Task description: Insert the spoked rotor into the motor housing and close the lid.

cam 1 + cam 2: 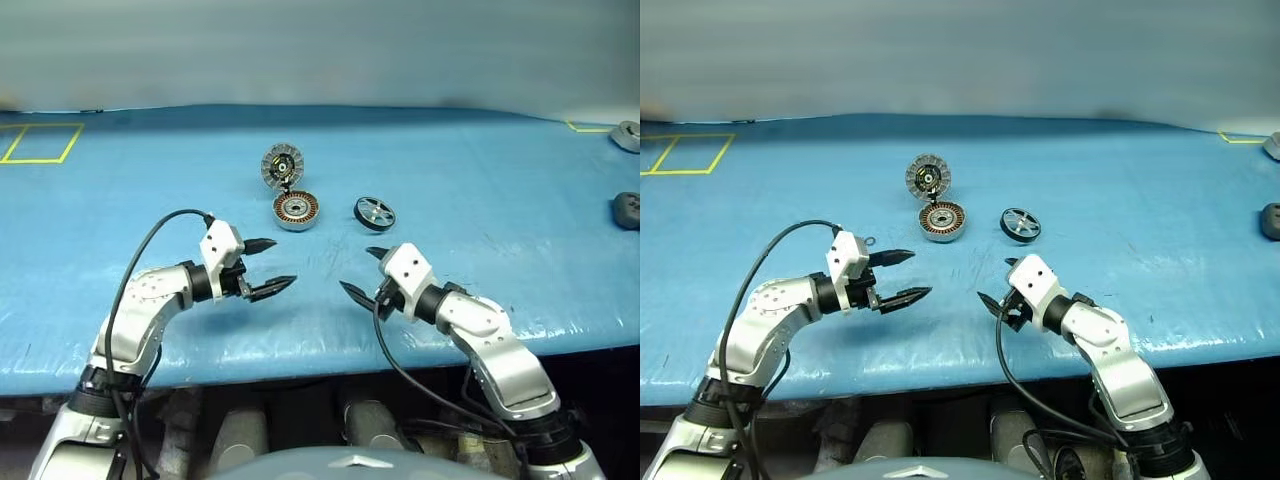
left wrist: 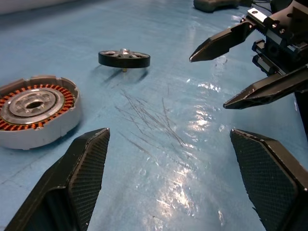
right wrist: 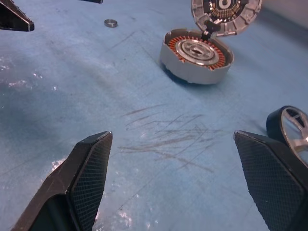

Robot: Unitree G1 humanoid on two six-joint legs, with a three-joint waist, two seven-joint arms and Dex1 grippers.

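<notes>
Both grippers hover over the near edge of the blue desk [image 1: 500,200], fingers spread wide, nothing held. The right gripper [image 1: 360,272] looks like the natural pick here: the spoked rotor [image 1: 374,212] rests tilted on its shaft just beyond it, a bit to its right. The left gripper [image 1: 266,266] sits nearer the motor housing [image 1: 296,209], whose lid [image 1: 281,165] stands open behind it.
</notes>
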